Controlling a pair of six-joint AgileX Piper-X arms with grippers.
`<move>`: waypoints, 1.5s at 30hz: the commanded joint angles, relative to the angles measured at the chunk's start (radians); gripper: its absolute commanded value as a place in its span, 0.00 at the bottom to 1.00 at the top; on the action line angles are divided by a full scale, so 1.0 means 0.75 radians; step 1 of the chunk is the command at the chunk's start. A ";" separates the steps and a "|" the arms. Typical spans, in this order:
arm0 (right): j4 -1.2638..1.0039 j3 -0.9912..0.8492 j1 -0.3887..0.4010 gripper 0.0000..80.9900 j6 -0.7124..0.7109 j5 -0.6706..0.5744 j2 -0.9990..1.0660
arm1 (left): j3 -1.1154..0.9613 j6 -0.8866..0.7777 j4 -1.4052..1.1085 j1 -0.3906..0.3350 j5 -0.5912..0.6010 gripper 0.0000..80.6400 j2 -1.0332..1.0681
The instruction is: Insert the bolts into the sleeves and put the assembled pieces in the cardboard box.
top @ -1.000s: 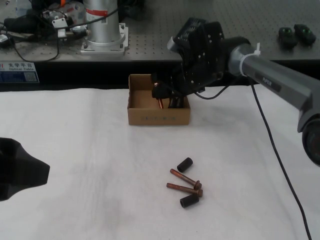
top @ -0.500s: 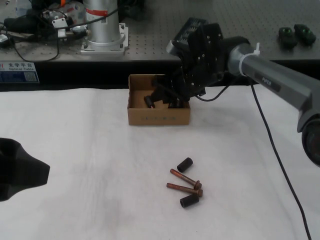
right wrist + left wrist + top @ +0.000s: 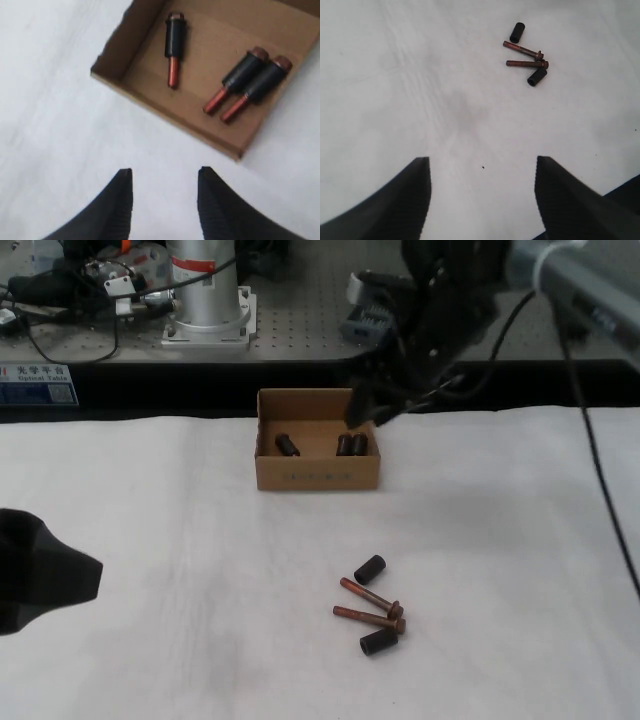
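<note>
Right gripper (image 3: 163, 174): hung above the white cloth (image 3: 60, 130) just outside the box wall, fingers apart, clamped on nothing.
Left gripper (image 3: 481, 161): hovered over bare cloth, fingers wide apart, touched nothing.
Cardboard box (image 3: 318, 476): held three assembled pieces, one (image 3: 175, 39) alone, two (image 3: 241, 74) side by side.
Loose bolts (image 3: 365, 594): lay as a pair on the cloth, heads close together, well apart from the box.
Loose sleeves (image 3: 370, 567): lay one just beside each bolt.
</note>
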 commanded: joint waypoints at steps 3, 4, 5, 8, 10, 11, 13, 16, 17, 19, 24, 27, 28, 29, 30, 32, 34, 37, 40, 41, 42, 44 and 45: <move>0.229 0.018 0.002 0.39 -0.120 0.085 -0.132 | -0.009 0.014 -0.052 0.004 -0.019 0.55 -0.010; 0.227 0.038 0.007 0.39 -0.120 0.085 -0.154 | -0.009 0.014 -0.052 0.004 -0.019 0.55 -0.010; 0.227 0.064 0.009 0.38 -0.120 0.085 -0.187 | -0.009 0.014 -0.048 0.004 -0.019 0.55 -0.010; 0.216 0.165 0.019 0.34 -0.132 0.085 -0.285 | -0.009 0.014 -0.047 0.004 -0.019 0.55 -0.010; 0.214 0.259 0.030 0.33 -0.133 0.085 -0.365 | -0.009 0.014 -0.047 0.004 -0.019 0.55 -0.010; 0.214 0.314 0.037 0.33 -0.133 0.085 -0.406 | -0.009 0.014 -0.047 0.004 -0.019 0.55 -0.010; 0.214 0.428 0.055 0.33 -0.140 0.085 -0.489 | -0.009 0.014 -0.047 0.004 -0.019 0.55 -0.010; 0.200 0.640 0.095 0.33 -0.167 0.085 -0.645 | -0.009 0.014 -0.047 0.004 -0.019 0.55 -0.010; 0.189 0.723 0.107 0.33 -0.171 0.085 -0.690 | -0.009 0.014 -0.047 0.004 -0.019 0.55 -0.010; 0.149 0.893 0.139 0.33 -0.170 0.085 -0.806 | -0.009 0.014 -0.047 0.004 -0.019 0.55 -0.010; 0.001 1.270 0.209 0.33 -0.154 0.085 -1.087 | -0.009 0.014 -0.048 0.004 -0.019 0.55 -0.006; -0.055 1.430 0.238 0.33 -0.114 0.085 -1.236 | -0.009 0.014 -0.048 0.004 -0.019 0.55 -0.006; -0.067 1.476 0.245 0.33 -0.096 0.085 -1.284 | -0.009 0.014 -0.048 0.004 -0.019 0.55 -0.006; -0.076 1.509 0.249 0.33 -0.087 0.085 -1.327 | -0.009 0.014 -0.048 0.004 -0.019 0.55 -0.006; -0.086 1.546 0.251 0.33 -0.076 0.085 -1.368 | -0.009 0.014 -0.048 0.004 -0.019 0.55 -0.006; -0.104 1.610 0.251 0.33 -0.064 0.085 -1.434 | -0.009 0.014 -0.048 0.004 -0.019 0.55 -0.006; -0.117 1.656 0.251 0.33 -0.061 0.090 -1.477 | -0.009 0.014 -0.048 0.004 -0.019 0.55 -0.006; -0.123 1.690 0.251 0.33 0.003 0.090 -1.508 | -0.009 0.014 -0.048 0.004 -0.019 0.55 -0.006; -0.130 1.692 0.251 0.33 0.104 0.067 -1.504 | -0.009 0.014 -0.048 0.004 -0.019 0.55 -0.006; -0.141 1.692 0.251 0.33 0.142 0.060 -1.501 | -0.009 0.014 -0.048 0.004 -0.019 0.55 -0.006; -0.155 1.692 0.251 0.33 0.182 0.058 -1.502 | -0.009 0.014 -0.048 0.004 -0.019 0.55 -0.006; -0.204 1.695 0.251 0.33 0.354 0.053 -1.502 | -0.009 0.014 -0.048 0.004 -0.019 0.55 -0.006; -0.228 1.695 0.251 0.33 0.434 0.052 -1.502 | -0.009 0.014 -0.048 0.004 -0.019 0.55 -0.006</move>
